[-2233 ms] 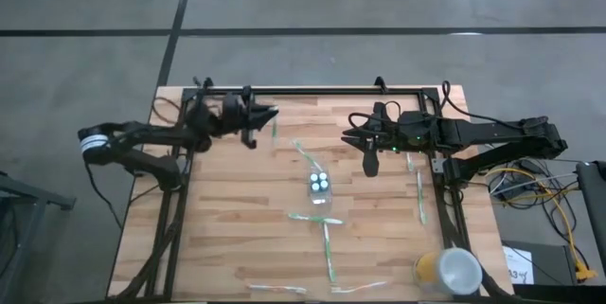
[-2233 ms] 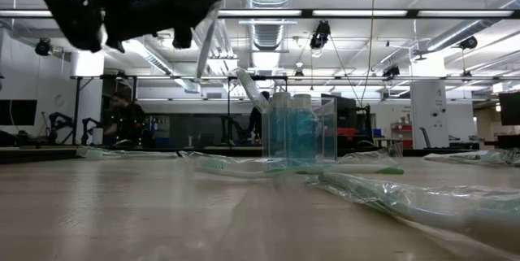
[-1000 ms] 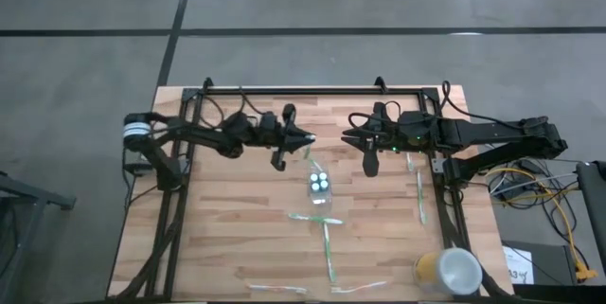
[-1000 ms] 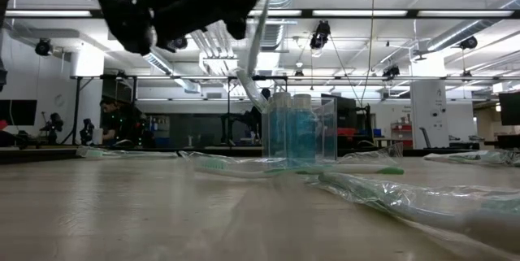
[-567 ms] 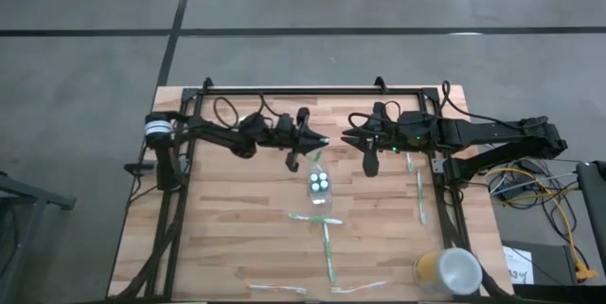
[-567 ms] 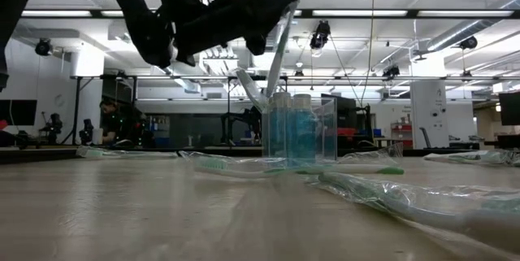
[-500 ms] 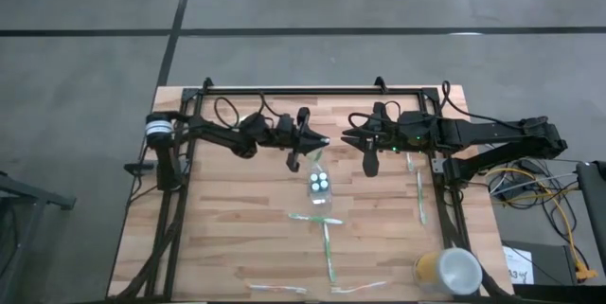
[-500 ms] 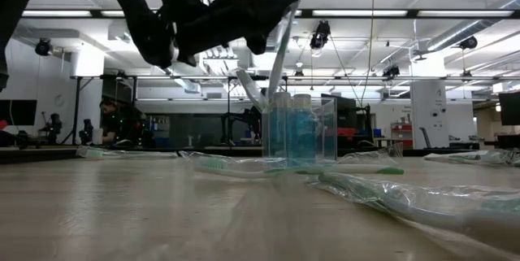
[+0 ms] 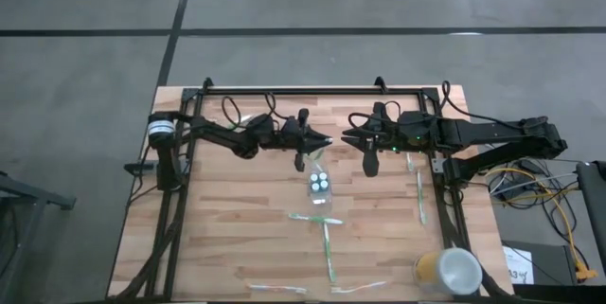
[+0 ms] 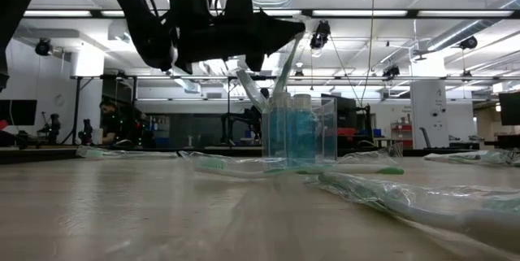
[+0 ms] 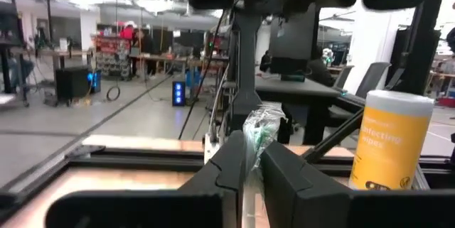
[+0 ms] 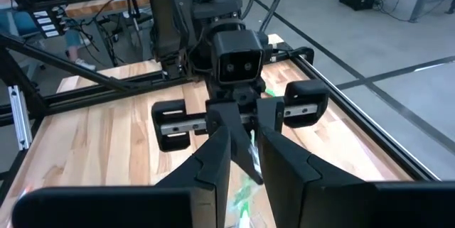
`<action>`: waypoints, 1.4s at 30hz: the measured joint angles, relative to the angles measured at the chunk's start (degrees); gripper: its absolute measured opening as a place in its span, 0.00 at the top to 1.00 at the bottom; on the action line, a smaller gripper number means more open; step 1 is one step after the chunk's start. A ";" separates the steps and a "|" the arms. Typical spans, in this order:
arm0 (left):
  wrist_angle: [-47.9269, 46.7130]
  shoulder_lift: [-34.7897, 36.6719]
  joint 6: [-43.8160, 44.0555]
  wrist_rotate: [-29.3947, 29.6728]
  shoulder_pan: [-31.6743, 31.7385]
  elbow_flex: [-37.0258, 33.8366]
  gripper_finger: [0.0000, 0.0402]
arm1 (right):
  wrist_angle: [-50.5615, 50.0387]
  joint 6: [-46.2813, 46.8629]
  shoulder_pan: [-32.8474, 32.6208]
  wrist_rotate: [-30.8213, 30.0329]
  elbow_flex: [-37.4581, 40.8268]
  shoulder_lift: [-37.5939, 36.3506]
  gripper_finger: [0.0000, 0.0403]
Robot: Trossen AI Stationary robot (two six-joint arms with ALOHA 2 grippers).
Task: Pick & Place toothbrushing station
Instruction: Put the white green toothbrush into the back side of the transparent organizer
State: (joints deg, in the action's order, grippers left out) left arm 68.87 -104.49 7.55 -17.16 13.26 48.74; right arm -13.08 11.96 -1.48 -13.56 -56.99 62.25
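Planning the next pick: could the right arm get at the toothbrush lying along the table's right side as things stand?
Probably yes. That toothbrush lies alone on bare wood just below the right gripper, nothing over it. The left gripper, holding its own toothbrush, is farther off.

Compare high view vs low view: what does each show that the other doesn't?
High view only: the yellow wipes canister at the table's near right corner, and the right gripper hovering beside the left one.

Low view only: the tubes seen side-on inside the clear cup, and the room behind.

Both: the left gripper above the cup, shut on a wrapped toothbrush, with more toothbrushes lying on the table.
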 joint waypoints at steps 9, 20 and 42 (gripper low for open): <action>-9.12 0.00 4.51 -1.31 0.00 -0.14 0.91 | 0.00 -0.01 0.00 0.00 0.00 0.01 0.83; -12.76 0.00 7.08 -6.26 -0.13 -0.21 0.83 | 0.00 -0.01 0.00 -0.02 0.00 0.00 0.83; -14.84 4.60 5.81 -6.45 -0.13 -0.27 0.69 | 0.00 -0.01 0.00 -0.01 0.00 0.00 0.83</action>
State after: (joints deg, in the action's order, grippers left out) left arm 54.02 -99.88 13.36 -23.61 13.13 48.47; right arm -13.08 11.94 -1.48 -13.57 -56.99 62.25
